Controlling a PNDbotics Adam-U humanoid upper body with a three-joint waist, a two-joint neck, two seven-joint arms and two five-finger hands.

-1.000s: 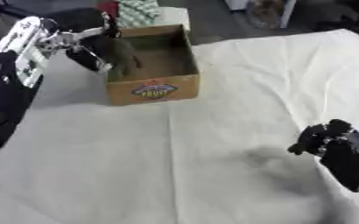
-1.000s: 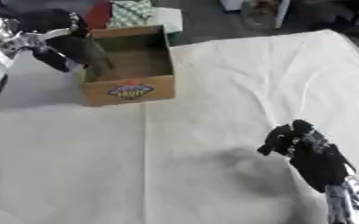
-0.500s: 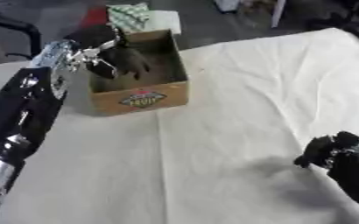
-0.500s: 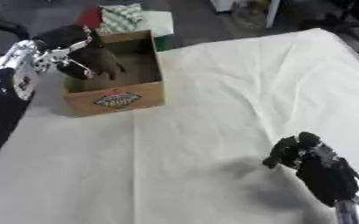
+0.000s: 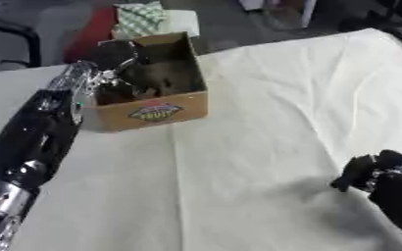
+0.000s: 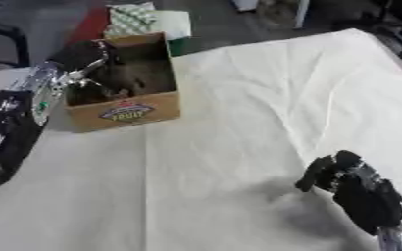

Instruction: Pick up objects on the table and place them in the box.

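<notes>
Left hand [image 5: 118, 54] fingers are reaching over the left wall of the box [image 5: 153, 110] into the opening. It's too blurred and dark there, so I cannot tell whether they're curled on an object or already open. The dark mass inside the box [image 5: 153, 78] may be the task's object, already in or being dropped; nothing else to pick is showing on the white-cloth counter [image 5: 256, 147].

Right hand [image 6: 333, 171] is idling at the lower right above the cloth, fingers curled, holding nothing.

My read: the release step is underway. To do it well:
- be keeping the fingers inside the walls before opening
- be letting go low so nothing bounces out
- be lifting straight up after; the forearm is sitting against the box's left wall and could drag the light cardboard sideways.
</notes>
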